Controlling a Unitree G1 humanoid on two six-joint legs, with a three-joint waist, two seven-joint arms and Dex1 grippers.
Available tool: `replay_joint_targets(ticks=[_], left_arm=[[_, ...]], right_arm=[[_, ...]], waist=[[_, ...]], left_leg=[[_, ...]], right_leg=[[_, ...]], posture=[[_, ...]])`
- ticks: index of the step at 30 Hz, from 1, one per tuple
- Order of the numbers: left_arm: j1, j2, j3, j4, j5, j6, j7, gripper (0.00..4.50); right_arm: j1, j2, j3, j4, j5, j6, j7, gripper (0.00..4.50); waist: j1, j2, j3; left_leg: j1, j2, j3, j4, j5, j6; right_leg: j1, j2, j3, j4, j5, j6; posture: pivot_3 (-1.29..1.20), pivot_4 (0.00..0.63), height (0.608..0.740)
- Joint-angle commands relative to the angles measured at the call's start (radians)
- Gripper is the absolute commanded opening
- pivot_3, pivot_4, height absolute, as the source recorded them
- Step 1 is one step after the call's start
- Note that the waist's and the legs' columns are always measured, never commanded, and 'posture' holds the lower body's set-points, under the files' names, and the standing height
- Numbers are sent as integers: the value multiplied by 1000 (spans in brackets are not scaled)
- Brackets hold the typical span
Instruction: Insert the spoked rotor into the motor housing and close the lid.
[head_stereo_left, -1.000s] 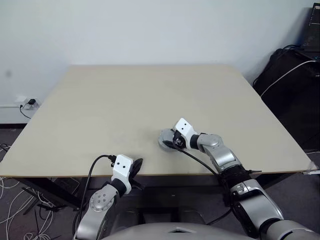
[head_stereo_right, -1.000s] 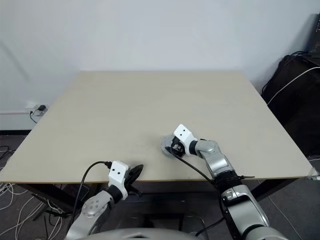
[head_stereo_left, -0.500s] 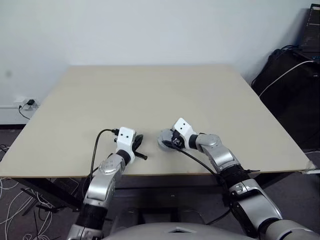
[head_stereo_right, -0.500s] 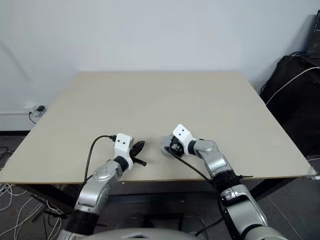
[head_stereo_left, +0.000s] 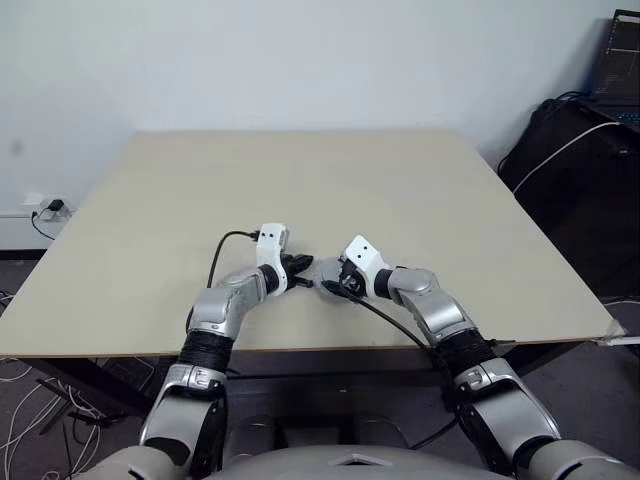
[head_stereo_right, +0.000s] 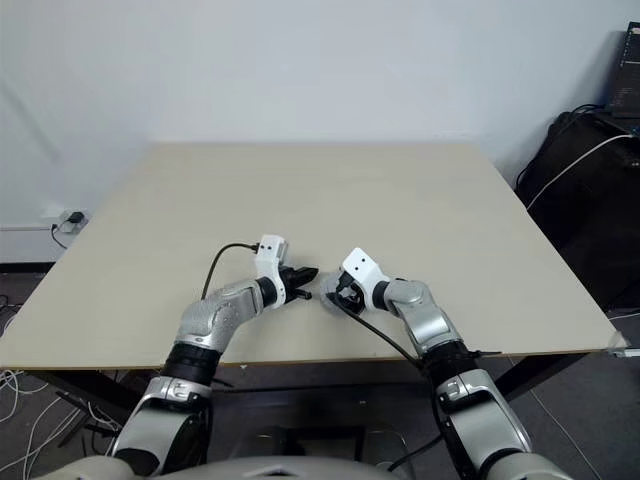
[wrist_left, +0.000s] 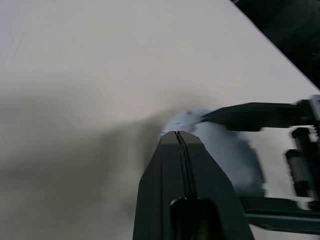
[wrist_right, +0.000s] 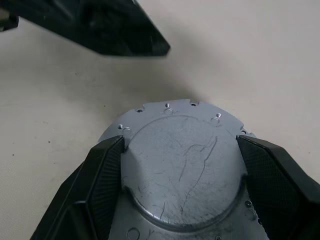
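No legible markings on the lid (wrist_right: 182, 170), which lies plain face up near the table's (head_stereo_left: 300, 190) front edge, clamped between the right gripper's (wrist_right: 180, 165) spread fingers; that gripper has not shifted. The left gripper (head_stereo_left: 297, 268), fingers pressed together and empty, has advanced from the table edge to just beside the lid.

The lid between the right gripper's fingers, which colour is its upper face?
Plain grey metal lid, lightly scratched; best in the right wrist view.

pale wooden table (head_stereo_left: 300, 190), grey lid (wrist_right: 182, 165) flat on it
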Motion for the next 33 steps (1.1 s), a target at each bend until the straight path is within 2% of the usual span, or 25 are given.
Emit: replay_joint_targets(ticks=[1,13,27,30,31,33], left_arm=[[-30,0,-18,7,-4,24,-35,0],[-51,-27,-38,79,48,21,13,0],[-78,-55,-67,104,51,43,-16,0],[-79,-61,-56,106,49,37,-11,0],[-79,-61,-55,105,50,38,-12,0],[-78,-61,-54,104,51,39,-13,0]], right_arm=[[8,-7,-1,-7,-19,18,-18,3257],[10,-11,2,-15,-22,22,-20,3257],[31,-23,8,-49,-17,23,-5,3257],[43,-40,-13,-62,4,29,11,4284],[47,-49,-18,-66,5,30,12,4473],[55,-66,-25,-78,7,34,20,4473]], waist=[[0,0,0],[0,-1,1],[4,-1,1],[9,-1,1],[11,-1,1],[13,-1,1]], left_leg=[[0,0,0,0,0,0],[0,0,-1,-1,0,0],[-2,0,-1,-2,0,0],[-4,-1,-2,-2,0,0],[-5,-1,-2,-2,0,0],[-6,-1,-2,-3,-1,0]], right_leg=[[0,0,0,0,0,0],[-1,-2,0,-1,0,-1],[-2,-4,0,-1,-1,-1],[-3,-4,0,-2,-1,-1],[-4,-5,0,-2,0,-1],[-5,-5,-1,-3,-1,-1]], posture=[[0,0,740],[0,0,740],[0,0,740],[0,0,740],[0,0,740],[0,0,740]])
